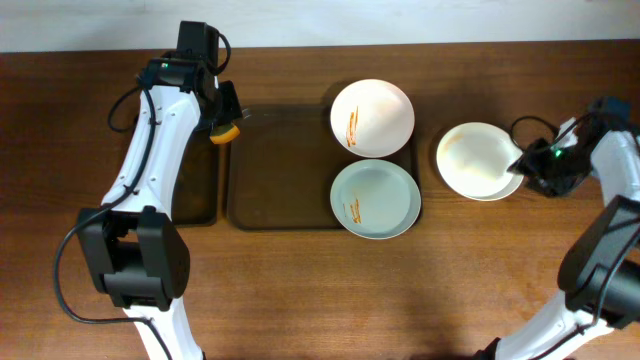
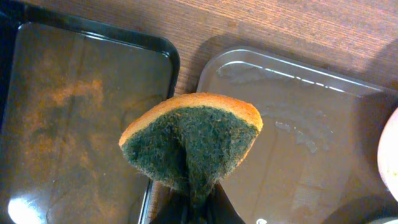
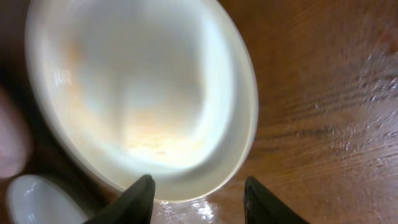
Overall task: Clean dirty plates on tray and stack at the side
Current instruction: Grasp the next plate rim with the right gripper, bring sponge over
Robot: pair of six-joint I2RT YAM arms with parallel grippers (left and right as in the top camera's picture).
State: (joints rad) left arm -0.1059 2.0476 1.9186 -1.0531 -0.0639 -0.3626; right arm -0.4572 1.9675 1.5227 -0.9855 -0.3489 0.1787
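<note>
The brown tray [image 1: 280,170] carries two plates at its right end: a white plate [image 1: 372,117] and, in front of it, a pale-bluish plate [image 1: 375,200], both with orange sauce streaks. A third white plate [image 1: 478,160] lies on the table to the right of the tray; it shows a faint orange smear in the right wrist view [image 3: 143,93]. My left gripper [image 1: 225,125] is shut on an orange-and-green sponge [image 2: 193,143] and hangs over the tray's left rim [image 2: 205,68]. My right gripper [image 3: 199,196] is open at the third plate's right rim.
A smaller dark tray [image 1: 195,190] lies left of the brown tray and also shows in the left wrist view [image 2: 74,112]. Bare wooden table [image 1: 450,290] surrounds the trays.
</note>
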